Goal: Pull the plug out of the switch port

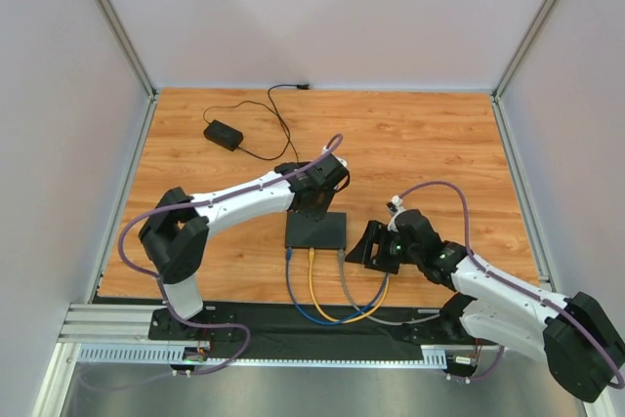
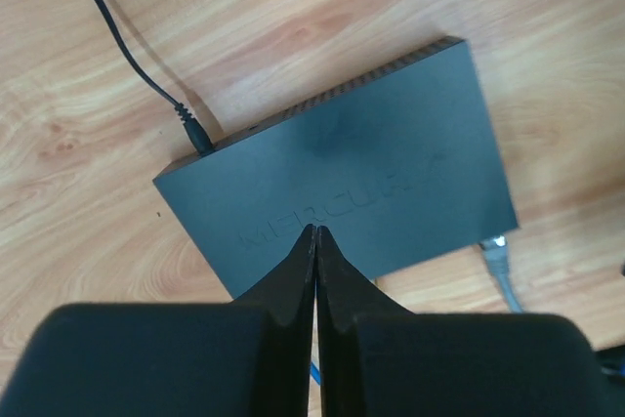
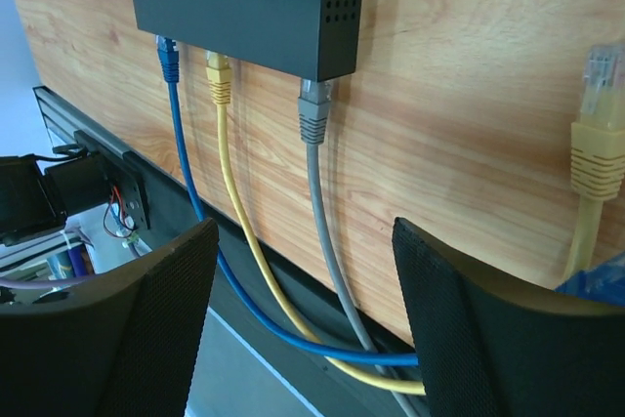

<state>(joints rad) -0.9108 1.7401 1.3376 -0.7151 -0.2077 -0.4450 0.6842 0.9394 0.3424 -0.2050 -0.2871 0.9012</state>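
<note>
counter (image 1: 420, 144): wood-grain top | switch (image 1: 315, 230): lies flat, near half, mid-width | adapter brick (image 1: 223, 134): far left, well apart from switch | black cord (image 1: 278, 119): snakes over far half | blue cable (image 1: 293, 290), yellow cable (image 1: 314, 290), grey cable (image 1: 350, 290): from switch's near edge, trailing off near edge

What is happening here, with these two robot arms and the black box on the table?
Two robot arms are working on a black switch on a wooden table. The left hand is shut, its tips over the top of the switch, perhaps to hold it down. The right hand is open and faces the blue cable, yellow cable and grey cable, all plugged into the switch's near edge. It holds nothing, so no plug is out yet.
</note>
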